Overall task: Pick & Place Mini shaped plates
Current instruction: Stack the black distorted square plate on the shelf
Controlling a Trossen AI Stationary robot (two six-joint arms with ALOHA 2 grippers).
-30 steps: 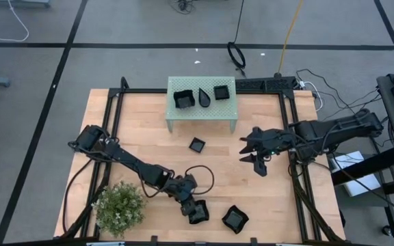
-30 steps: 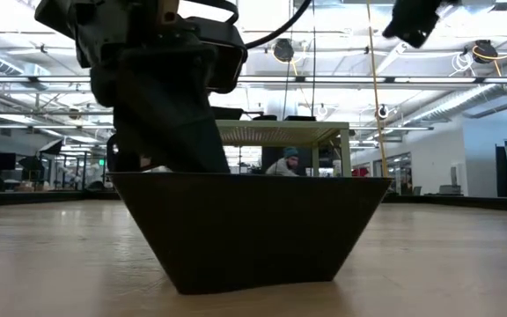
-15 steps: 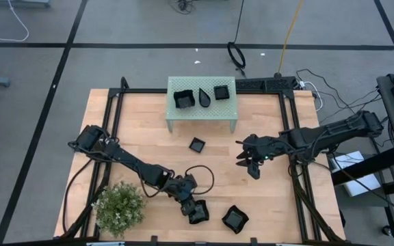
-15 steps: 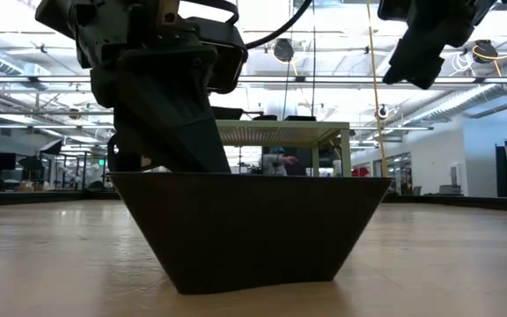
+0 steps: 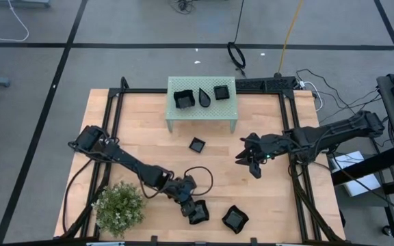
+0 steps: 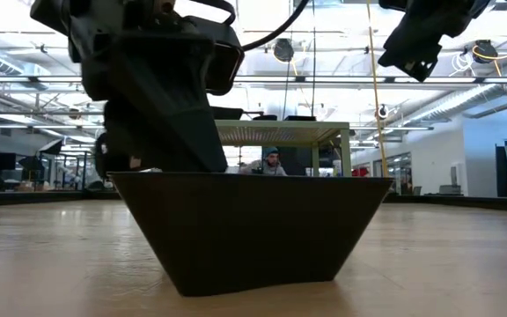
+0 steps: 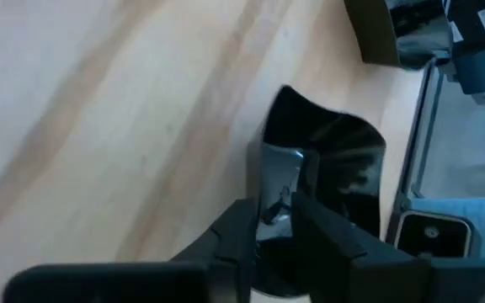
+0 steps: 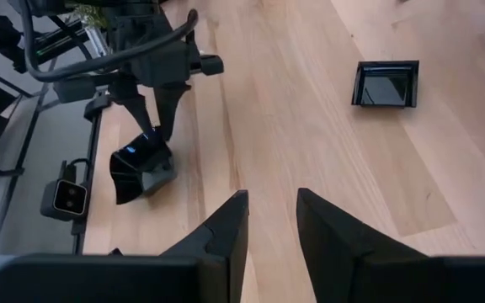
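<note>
A wavy-edged black plate (image 5: 198, 213) stands on its base near the table's front edge and fills the low view (image 6: 249, 229). My left gripper (image 5: 189, 203) reaches down to it, slightly open around its wall. A second wavy plate (image 5: 234, 219) lies to its right. A small square plate (image 5: 196, 145) sits mid-table and shows in the right wrist view (image 8: 386, 84). Three plates rest on top of the mint stand (image 5: 200, 119). My right gripper (image 5: 248, 160) hangs open above the table's right half, with nothing between its fingers (image 8: 318, 231). My left gripper has the plate's side wall (image 7: 280, 181) between its two fingers, one finger (image 7: 314, 231) inside the hollow and the other outside. The fingers slant down from the table's left. The plate stands upright with its base on the table (image 6: 236, 286).
A bushy green plant (image 5: 120, 207) stands at the near left corner, close to my left arm. A black frame (image 5: 289, 137) runs around the table. Bare wood lies between the stand and the near plates. A person shows in the room far behind the table (image 6: 273, 161).
My right gripper has come down and a little toward the table's left, and its fingers have drawn closer together while still apart. The plate in my left gripper has stayed on the table.
</note>
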